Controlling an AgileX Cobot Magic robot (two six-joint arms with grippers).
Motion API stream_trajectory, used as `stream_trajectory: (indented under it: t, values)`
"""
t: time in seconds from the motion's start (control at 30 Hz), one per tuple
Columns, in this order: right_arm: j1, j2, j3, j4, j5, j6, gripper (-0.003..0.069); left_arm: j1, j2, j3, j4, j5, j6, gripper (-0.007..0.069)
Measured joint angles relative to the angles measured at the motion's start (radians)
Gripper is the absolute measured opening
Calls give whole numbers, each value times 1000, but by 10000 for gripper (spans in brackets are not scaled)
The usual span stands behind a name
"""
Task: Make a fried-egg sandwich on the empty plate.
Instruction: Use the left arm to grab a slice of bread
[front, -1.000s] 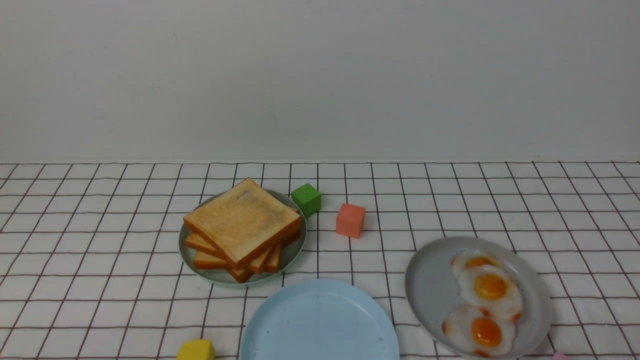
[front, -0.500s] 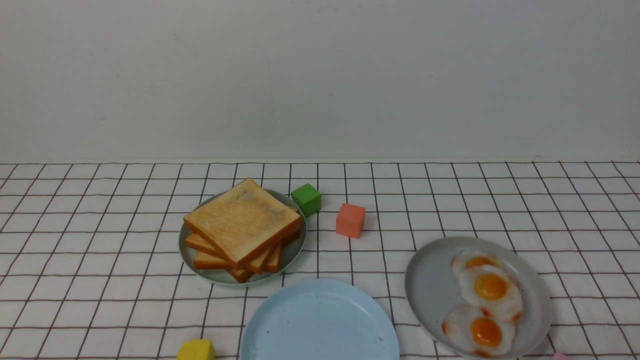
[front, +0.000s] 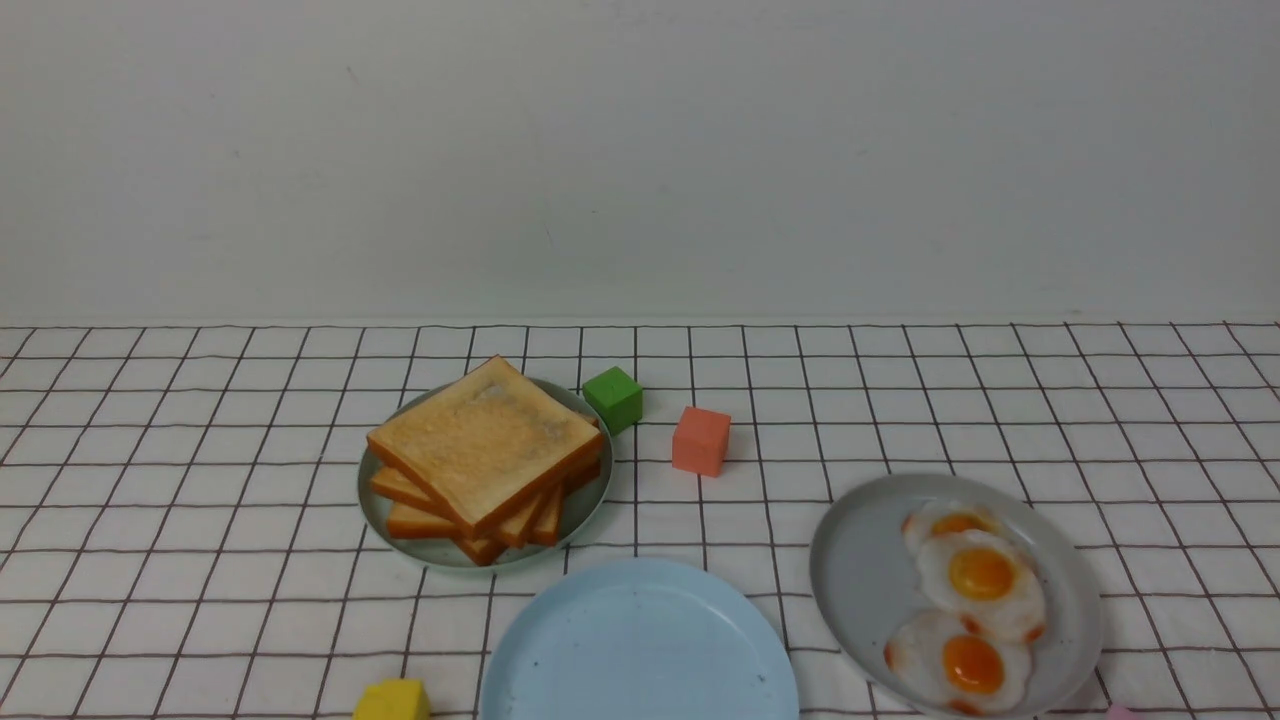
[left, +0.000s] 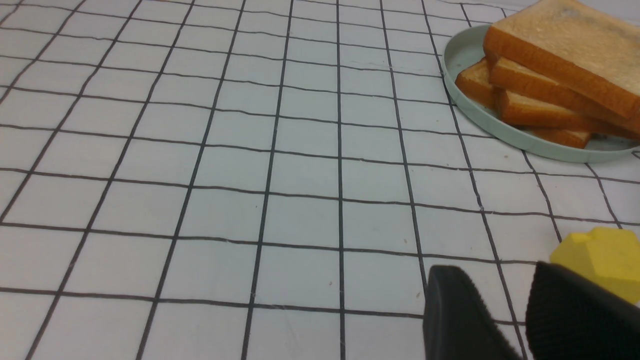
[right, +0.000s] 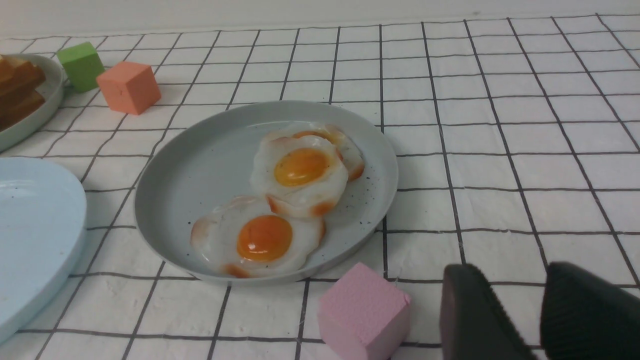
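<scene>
The empty plate (front: 640, 640), pale sky-blue, lies at the table's near middle with nothing on it; its edge also shows in the right wrist view (right: 30, 225). No fried-egg sandwich is in view. A pile of toast slices (front: 485, 440) rests on a pale green plate (front: 372, 520) to the left. Two overlapping fried eggs (front: 980, 575) and a third egg (front: 960, 665) lie on a grey plate (front: 860, 570) to the right. My left gripper (left: 495, 272) is open over bare cloth, well short of the toast (left: 560, 45). My right gripper (right: 507, 270) is open near the grey plate (right: 200, 165). Neither gripper shows in the front view.
A green cube (front: 612, 398) and an orange cube (front: 700, 440) stand behind the plates. A yellow block (left: 605, 257) sits just beside my left fingers. A pink cube (right: 362, 310) stands between my right gripper and the grey plate. A checked cloth covers the table.
</scene>
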Motion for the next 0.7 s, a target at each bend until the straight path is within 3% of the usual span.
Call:
stream_trajectory:
  t: [0.13, 0.37, 0.7]
  values:
    - [0, 0, 3, 0, -29, 0, 241, 0, 0, 1, -40, -55, 0, 238]
    - [0, 0, 8, 0, -293, 0, 241, 0, 0, 2, -202, -285, 0, 238]
    - [0, 0, 8, -1, -407, 0, 241, 0, 0, 2, -269, -314, -1, 238]
